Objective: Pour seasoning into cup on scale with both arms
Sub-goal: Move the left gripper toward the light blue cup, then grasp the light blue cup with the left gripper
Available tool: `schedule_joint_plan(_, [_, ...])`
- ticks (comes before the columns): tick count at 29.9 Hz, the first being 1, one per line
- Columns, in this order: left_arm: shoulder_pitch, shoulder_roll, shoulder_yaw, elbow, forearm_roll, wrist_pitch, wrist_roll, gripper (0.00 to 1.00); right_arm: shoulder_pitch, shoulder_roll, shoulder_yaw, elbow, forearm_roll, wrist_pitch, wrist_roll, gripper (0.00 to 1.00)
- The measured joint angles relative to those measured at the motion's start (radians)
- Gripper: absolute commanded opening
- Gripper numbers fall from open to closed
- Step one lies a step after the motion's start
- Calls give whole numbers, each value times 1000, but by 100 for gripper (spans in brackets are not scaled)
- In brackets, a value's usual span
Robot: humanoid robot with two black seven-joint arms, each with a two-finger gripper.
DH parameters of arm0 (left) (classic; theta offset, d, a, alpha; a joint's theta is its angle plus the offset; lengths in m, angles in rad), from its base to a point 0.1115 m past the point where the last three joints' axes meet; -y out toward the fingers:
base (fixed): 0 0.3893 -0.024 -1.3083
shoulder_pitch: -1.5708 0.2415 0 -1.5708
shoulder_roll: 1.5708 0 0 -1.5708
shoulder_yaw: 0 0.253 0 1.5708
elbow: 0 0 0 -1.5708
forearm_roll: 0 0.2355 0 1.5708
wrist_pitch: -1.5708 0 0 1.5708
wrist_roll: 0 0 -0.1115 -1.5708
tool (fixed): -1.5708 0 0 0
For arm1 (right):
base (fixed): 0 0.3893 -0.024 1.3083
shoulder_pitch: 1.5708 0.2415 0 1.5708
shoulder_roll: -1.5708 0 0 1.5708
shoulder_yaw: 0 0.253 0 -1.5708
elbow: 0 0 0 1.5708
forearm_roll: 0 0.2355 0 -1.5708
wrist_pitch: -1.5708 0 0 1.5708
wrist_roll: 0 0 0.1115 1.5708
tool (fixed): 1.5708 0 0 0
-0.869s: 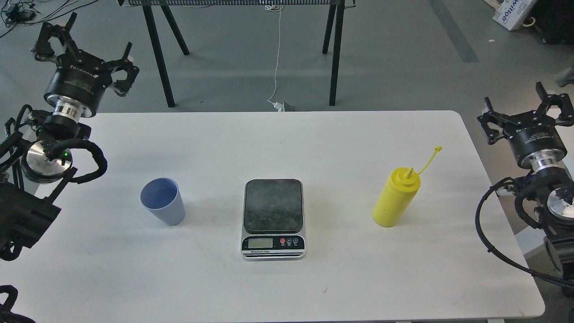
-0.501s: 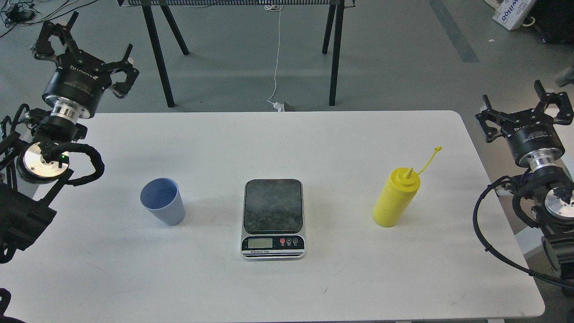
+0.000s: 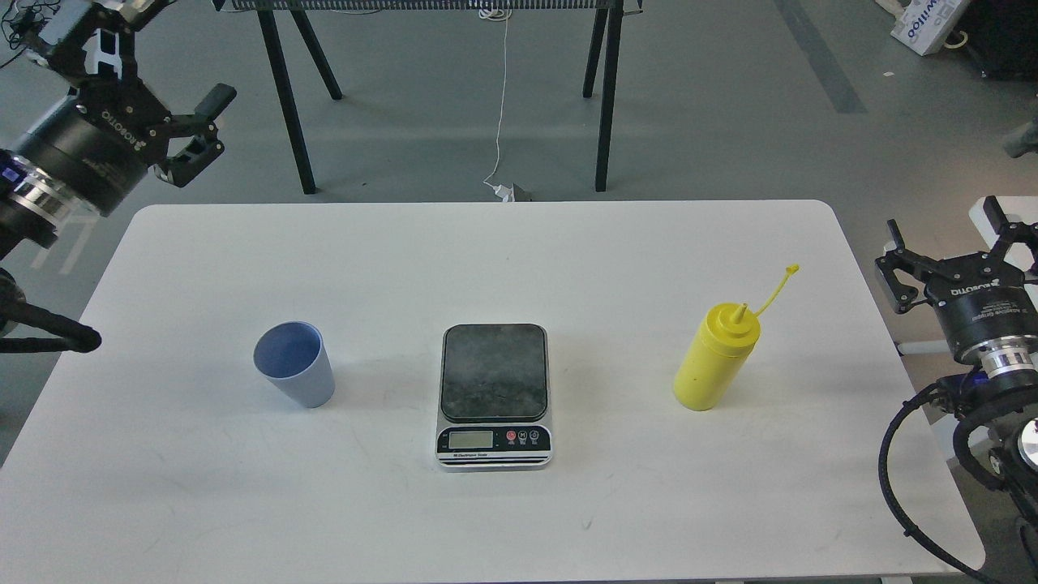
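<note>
You have the light-blue cup (image 3: 294,364) standing upright on the table left of the scale (image 3: 495,395), apart from it. The scale's dark grey plate is bare; its display seems blank (too small to read). The yellow squeeze bottle (image 3: 717,358) stands upright to the right, its tethered cap hanging off the nozzle.

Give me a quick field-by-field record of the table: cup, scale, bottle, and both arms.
cup: upright on table, left of scale, not on it
scale: centre, plate bare
seasoning bottle: upright, right of scale, cap off nozzle
left gripper: raised beyond table's far-left corner, jaws open, empty
right gripper: off table's right edge, jaws open, empty
</note>
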Motion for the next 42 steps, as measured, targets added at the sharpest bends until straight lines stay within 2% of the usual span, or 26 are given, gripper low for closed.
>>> schedule_joint_plan(6, [4, 8, 12, -32, 411, -2, -64, 99, -29, -7, 5, 3, 0, 0, 0, 99])
schedule_joint_plan(13, [4, 9, 105, -87, 847, 9, -67, 97, -45, -9, 11, 3, 1, 0, 3, 99])
schedule_joint_plan(20, [4, 10, 187, -86, 1300, 12, -68, 86, -50, -14, 39, 7, 1, 0, 4, 99])
schedule_joint_plan(23, [4, 10, 208, -60, 1452, 16, -69, 85, -50, -14, 41, 7, 1, 0, 4, 99])
schedule_joint_plan(26, [7, 10, 219, -6, 1530, 46, -71, 84, -50, -14, 42, 7, 1, 0, 4, 99])
schedule_joint_plan(28, [7, 10, 241, 30, 1542, 68, -74, 79, -51, -14, 42, 7, 1, 0, 4, 99])
schedule_joint_plan(34, [-1, 9, 348, 123, 1546, 134, -77, 74, -51, -14, 44, 9, 1, 0, 4, 99])
schedule_joint_plan(38, [3, -2, 403, 177, 1546, 162, -76, 61, -51, -15, 47, 16, 1, 0, 5, 99])
schedule_joint_plan(42, [5, -10, 437, 215, 1546, 194, -75, 31, -51, -22, 48, 16, 1, 0, 5, 99])
